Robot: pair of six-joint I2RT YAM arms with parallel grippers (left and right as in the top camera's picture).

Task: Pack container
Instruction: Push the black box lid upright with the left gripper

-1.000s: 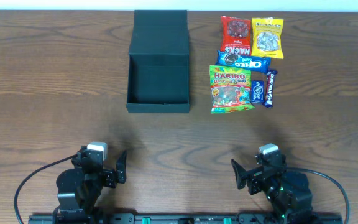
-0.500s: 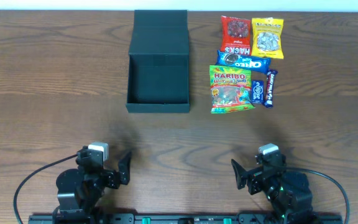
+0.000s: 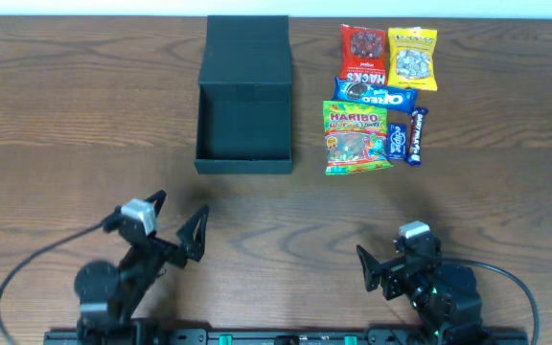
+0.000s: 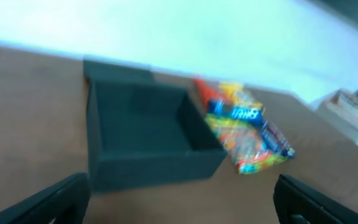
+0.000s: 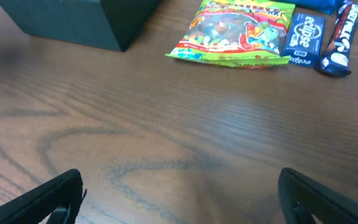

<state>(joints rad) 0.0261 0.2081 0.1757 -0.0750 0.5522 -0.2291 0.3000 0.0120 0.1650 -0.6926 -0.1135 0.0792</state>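
Note:
The dark teal container (image 3: 244, 105) stands open at the back middle of the table, its flap lid lying flat behind it and its inside bare. It also shows, blurred, in the left wrist view (image 4: 148, 134), and its corner shows in the right wrist view (image 5: 73, 18). My left gripper (image 3: 175, 222) is open and empty, well in front of the container; in its wrist view the jaws (image 4: 182, 205) are wide apart. My right gripper (image 3: 396, 271) is open and empty near the front edge, its jaws (image 5: 182, 202) spread over bare wood.
Snacks lie right of the container: a red packet (image 3: 363, 48), a yellow packet (image 3: 412, 56), an Oreo pack (image 3: 376, 94), a Haribo bag (image 3: 355, 136), a blue Eclipse pack (image 3: 398, 142) and a dark bar (image 3: 416, 134). Brown wooden table (image 3: 84, 144).
My left arm has lifted and moved forward toward the container, still open. The right arm has not moved. The container and snacks are where they were.

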